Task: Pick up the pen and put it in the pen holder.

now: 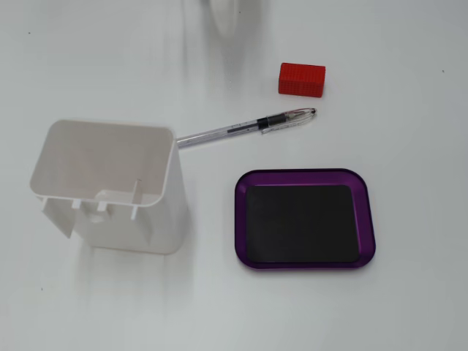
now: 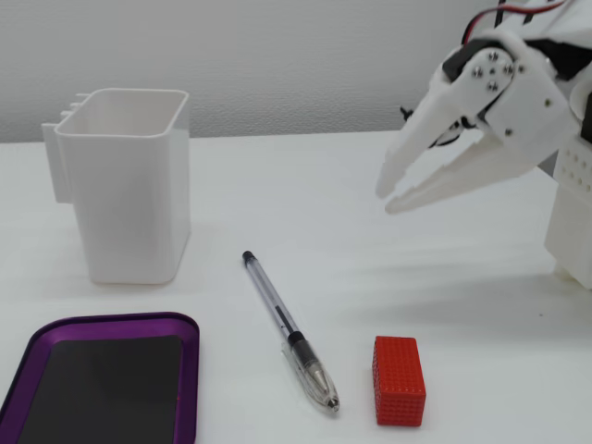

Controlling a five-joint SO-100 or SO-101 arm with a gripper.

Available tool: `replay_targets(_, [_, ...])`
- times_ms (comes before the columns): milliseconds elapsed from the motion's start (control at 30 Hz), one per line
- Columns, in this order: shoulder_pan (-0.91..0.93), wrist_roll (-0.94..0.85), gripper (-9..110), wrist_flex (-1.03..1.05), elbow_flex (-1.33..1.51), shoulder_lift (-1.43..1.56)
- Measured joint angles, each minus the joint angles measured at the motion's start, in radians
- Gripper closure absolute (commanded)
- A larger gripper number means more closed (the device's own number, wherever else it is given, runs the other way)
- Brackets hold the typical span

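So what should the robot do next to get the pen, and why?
Probably swing the gripper over and lower it onto the middle of the pen. The pen lies flat on the table, untouched, between the pen holder and the red block, while the jaws hang empty above the table, only slightly parted. They would likely need to open wider first.

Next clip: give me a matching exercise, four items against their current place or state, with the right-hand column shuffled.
Items:
1. pen
2. pen holder
3. red block
4. gripper

States:
A. raised above the table, holding nothing
B. stands upright, nothing inside
C. lies flat on the table between the holder and the block
D. sits beside the pen's tip end

Pairs: 1-C, 2-B, 3-D, 4-A
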Motion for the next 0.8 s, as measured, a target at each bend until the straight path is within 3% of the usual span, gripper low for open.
replay_targets(267, [-0.067, -0.187, 92, 0.009, -0.399, -0.626])
replay_targets(467, [-0.141, -0.193, 82, 0.086, -0.675, -1.129])
replay_targets(800, [-0.155, -0.193, 82, 0.091, -0.916, -1.638])
